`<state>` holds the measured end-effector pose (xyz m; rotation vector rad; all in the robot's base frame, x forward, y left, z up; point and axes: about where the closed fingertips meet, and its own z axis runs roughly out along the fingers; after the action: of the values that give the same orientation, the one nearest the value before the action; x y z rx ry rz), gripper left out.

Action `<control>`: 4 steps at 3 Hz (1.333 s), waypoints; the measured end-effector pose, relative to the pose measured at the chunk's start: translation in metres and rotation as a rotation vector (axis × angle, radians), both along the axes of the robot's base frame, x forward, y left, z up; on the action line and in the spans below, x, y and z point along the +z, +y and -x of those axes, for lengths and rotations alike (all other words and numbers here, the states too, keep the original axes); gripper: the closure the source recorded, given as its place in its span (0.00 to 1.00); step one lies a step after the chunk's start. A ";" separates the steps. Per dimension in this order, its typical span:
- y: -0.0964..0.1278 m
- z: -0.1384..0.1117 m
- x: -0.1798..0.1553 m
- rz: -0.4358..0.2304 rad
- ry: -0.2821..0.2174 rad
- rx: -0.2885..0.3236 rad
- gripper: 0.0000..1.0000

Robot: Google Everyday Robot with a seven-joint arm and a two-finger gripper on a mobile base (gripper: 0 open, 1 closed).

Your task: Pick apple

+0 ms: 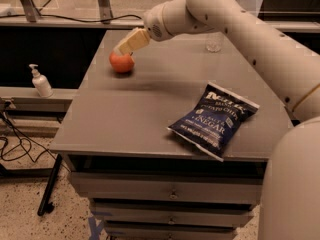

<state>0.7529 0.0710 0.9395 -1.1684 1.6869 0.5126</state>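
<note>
Hovering gripper [131, 42] at top of round apple [122, 64] on table [145, 114], stem unseen; grip state unclear

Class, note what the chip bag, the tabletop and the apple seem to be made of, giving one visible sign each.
Chip bag: likely glossy plastic film, creased with highlights. Table: seemingly matte grey laminate or painted metal; flat, dull sheen. Apple: smooth waxy fruit skin, soft shine; the gripper is at its top.
</note>
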 end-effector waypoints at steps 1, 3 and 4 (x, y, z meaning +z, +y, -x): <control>0.042 -0.004 0.014 -0.026 -0.020 0.067 0.00; 0.097 0.013 -0.021 -0.009 0.035 0.166 0.00; 0.100 0.021 -0.042 0.000 0.063 0.171 0.00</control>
<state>0.7317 0.1714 0.8976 -1.3160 1.6482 0.6617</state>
